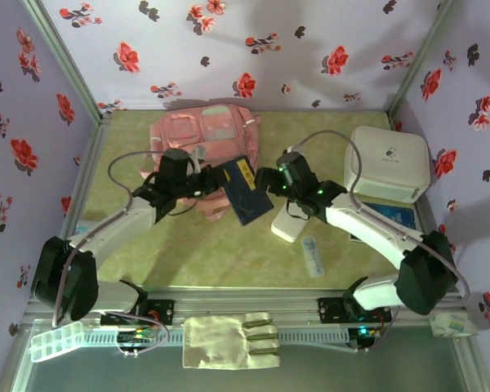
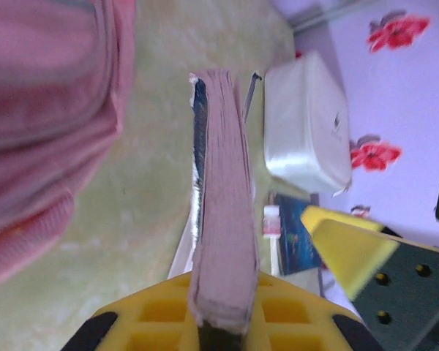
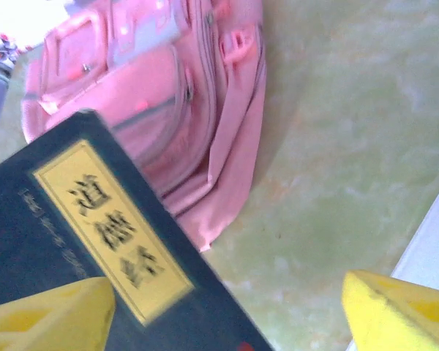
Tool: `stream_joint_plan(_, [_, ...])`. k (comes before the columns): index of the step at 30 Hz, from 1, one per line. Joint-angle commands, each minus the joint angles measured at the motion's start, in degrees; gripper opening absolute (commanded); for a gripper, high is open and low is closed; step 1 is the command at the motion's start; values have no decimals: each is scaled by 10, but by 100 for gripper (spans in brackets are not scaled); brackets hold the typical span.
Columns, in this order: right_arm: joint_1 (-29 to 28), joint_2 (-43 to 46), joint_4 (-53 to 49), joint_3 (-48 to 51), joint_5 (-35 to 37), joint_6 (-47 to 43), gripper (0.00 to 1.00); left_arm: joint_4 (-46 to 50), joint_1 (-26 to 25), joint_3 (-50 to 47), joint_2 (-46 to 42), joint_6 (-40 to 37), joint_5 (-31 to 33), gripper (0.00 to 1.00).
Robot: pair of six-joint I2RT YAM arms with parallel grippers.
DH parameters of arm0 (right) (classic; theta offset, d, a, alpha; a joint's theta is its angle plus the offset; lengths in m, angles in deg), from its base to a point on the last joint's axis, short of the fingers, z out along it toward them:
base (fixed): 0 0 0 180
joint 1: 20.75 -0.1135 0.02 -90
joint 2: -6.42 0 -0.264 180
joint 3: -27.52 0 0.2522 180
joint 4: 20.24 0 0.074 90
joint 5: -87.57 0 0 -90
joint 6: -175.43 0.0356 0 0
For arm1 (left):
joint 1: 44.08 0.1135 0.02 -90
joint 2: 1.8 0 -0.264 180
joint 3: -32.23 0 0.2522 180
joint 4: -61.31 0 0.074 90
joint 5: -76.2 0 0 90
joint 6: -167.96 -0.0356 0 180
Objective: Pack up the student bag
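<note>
Left fingers (image 1: 215,181): clamped on one end of the dark blue book (image 2: 221,190), which stands edge-on between them in the left wrist view.
Right fingers (image 1: 271,181): apart, at the book's opposite side. One corner of the cover reaches into the gap, but we cannot tell whether either finger touches it.
Student bag (image 1: 198,131): lies flat on the surface (image 1: 196,245) at upper centre of the top view, just up and left of the lifted book.
Bag against left fingers: it fills the upper left of the left wrist view, near the book but apart from it and from the fingers.
Bag against right fingers: it sits in the upper left of the right wrist view, behind the book and well apart from both fingers.
Risk, slipping: we judge the book is held by one end only, so its weight could tilt it or fan the pages loose.
Risk, handover: if one side lets go before the other has bitten, the book would drop to the surface.
Risk, bag: we see no open mouth. Soft fabric would likely be shoved away, not entered.
Risk, crowding: both sets of fingers meet at one book and could knock each other.
</note>
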Motion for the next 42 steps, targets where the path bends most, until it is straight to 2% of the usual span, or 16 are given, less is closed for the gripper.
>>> stream_joint_plan(1, [26, 12, 48, -5, -36, 28, 87, -45, 52, 23, -8, 12, -42, 0])
stream_joint_plan(8, [39, -40, 159, -12, -151, 113, 91, -192, 156, 17, 11, 154, -92, 0])
stream_joint_plan(10, [38, -61, 202, -8, -182, 144, 91, -231, 173, 11, 20, 195, -98, 0])
stream_joint_plan(15, [38, -95, 381, 37, -245, 236, 92, -300, 196, -8, 33, 277, -104, 0])
stream_joint_plan(21, [35, -114, 505, 63, -283, 321, 92, -316, 197, -16, 33, 293, -106, 0])
stream_joint_plan(29, [15, -107, 528, 79, -284, 350, 94, -341, 197, -31, 35, 308, -104, 0])
stream_joint_plan(35, [-1, -135, 542, 61, -267, 410, 94, -376, 198, -42, 27, 341, -106, 0])
stream_joint_plan(40, [-1, -185, 596, 34, -277, 454, 89, -383, 197, -41, 19, 348, -110, 0])
stream_joint_plan(42, [-1, -200, 610, 19, -280, 452, 82, -383, 197, -40, 18, 348, -112, 0])
